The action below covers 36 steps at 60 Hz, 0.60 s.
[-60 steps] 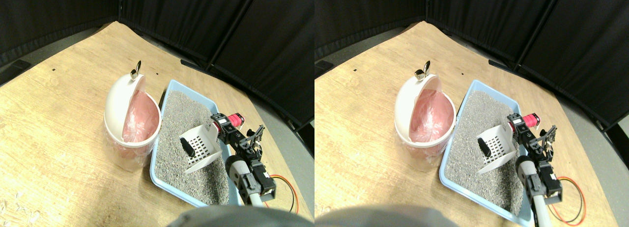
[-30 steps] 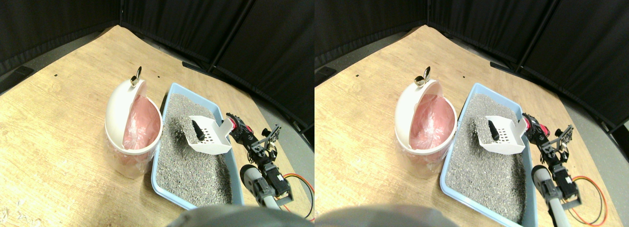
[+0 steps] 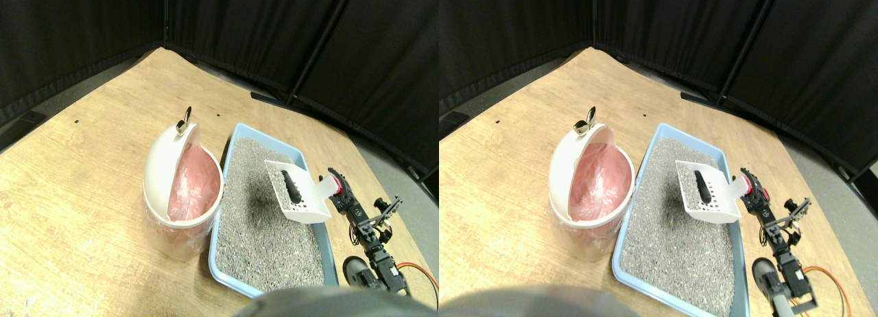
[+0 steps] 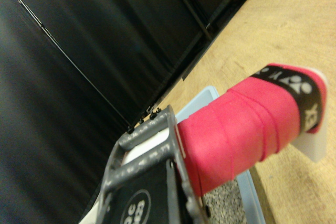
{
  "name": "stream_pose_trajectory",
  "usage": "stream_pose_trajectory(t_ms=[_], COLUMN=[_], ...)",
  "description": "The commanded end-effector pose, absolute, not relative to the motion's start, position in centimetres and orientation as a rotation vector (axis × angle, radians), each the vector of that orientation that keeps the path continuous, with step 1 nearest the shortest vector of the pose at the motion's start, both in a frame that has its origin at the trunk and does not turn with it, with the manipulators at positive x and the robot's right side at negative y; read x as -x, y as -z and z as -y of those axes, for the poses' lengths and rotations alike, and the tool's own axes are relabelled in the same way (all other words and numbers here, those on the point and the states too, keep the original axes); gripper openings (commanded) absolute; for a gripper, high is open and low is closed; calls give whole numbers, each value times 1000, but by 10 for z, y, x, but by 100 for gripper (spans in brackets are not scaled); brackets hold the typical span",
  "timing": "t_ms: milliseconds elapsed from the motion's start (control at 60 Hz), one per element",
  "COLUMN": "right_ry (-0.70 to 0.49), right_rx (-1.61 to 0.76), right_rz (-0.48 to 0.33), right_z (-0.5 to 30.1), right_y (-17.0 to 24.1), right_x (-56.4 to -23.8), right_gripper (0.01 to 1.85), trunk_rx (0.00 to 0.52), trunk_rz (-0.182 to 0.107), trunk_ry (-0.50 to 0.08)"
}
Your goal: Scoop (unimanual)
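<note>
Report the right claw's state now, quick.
Right claw: shut on the pink-wrapped handle of the white litter scoop, lifted above the litter tray, with a dark lump in it.

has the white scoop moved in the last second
Yes. The white scoop, carrying a dark lump, has risen off the litter and shifted toward the far end of the blue tray.

Lab test bay: black curtain panels (image 3: 288, 36) (floor-standing frames) enclose bare wooden platform (image 3: 82, 173).
</note>
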<state>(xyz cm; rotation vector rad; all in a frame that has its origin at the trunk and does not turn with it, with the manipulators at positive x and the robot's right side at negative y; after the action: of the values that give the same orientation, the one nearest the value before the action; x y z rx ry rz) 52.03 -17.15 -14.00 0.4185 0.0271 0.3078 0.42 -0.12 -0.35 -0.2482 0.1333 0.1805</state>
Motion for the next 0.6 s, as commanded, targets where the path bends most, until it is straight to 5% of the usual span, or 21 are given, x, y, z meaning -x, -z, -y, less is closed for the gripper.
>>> stream_pose_trajectory(t_ms=[17, 600], right_ry=[-327, -298], right_rx=[-511, -582], right_rz=[71, 97], right_z=[171, 171], right_y=[124, 96], right_x=[-521, -527], right_gripper=[6, 6], trunk_rx=[247, 245], trunk_rz=[-97, -69], trunk_ry=[-186, -191])
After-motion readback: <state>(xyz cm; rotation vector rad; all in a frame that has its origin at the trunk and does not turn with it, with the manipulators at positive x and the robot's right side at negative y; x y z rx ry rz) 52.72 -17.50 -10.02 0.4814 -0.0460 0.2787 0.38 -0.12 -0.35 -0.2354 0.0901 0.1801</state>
